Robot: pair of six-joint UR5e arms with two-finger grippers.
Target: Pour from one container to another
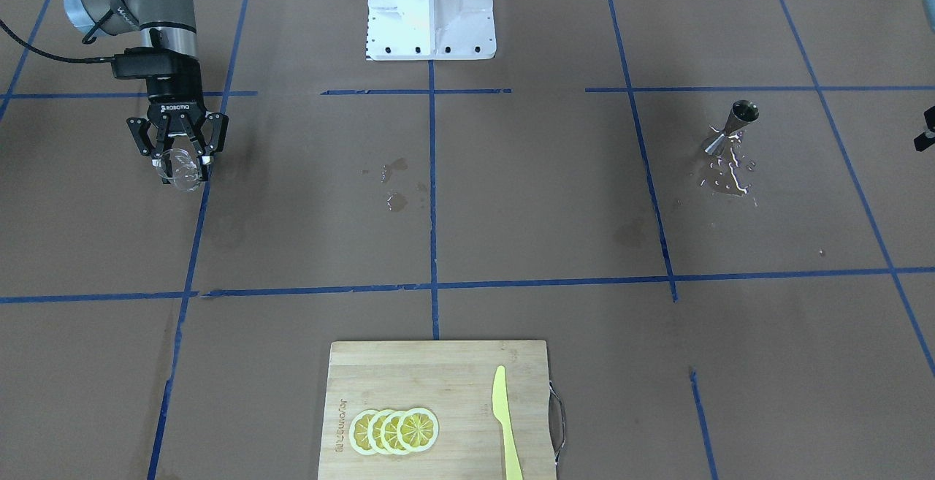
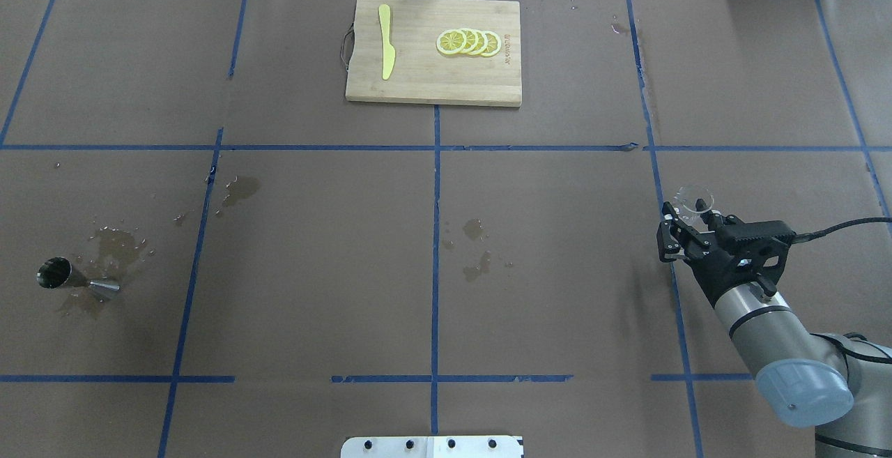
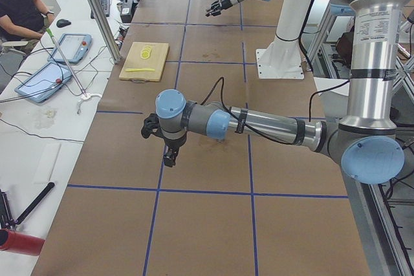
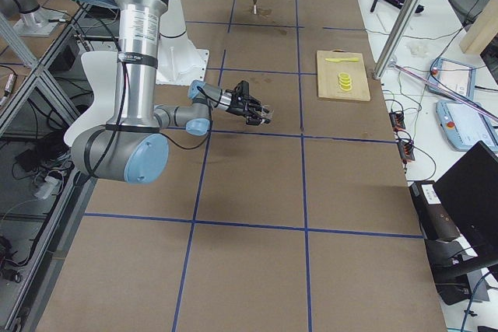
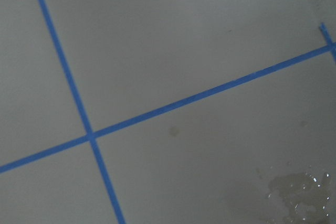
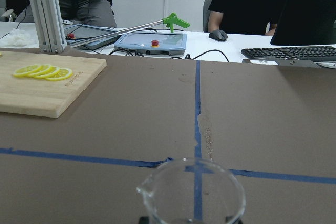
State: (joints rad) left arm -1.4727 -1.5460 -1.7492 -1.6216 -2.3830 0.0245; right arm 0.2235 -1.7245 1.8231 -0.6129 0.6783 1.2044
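Observation:
The clear glass measuring cup [image 2: 694,201], the one container, sits between the fingers of my right gripper [image 2: 690,212], which is shut on it. The same hold appears in the front-facing view, cup [image 1: 182,168] and gripper [image 1: 180,161]. In the right wrist view the cup [image 6: 192,191] is upright, lip to the left, and looks empty. The steel jigger [image 2: 70,277], the other container, stands far across the table in a puddle [image 1: 727,177]. My left gripper [image 3: 169,157] points down at the table in the exterior left view; it is open.
A wooden cutting board [image 2: 418,81] with lemon slices [image 2: 468,42] and a yellow knife [image 2: 385,50] lies at the far middle edge. Wet stains [image 2: 476,249] mark the centre. The white robot base [image 1: 431,9] stands at the opposite edge. People sit behind the side desk [image 6: 247,3].

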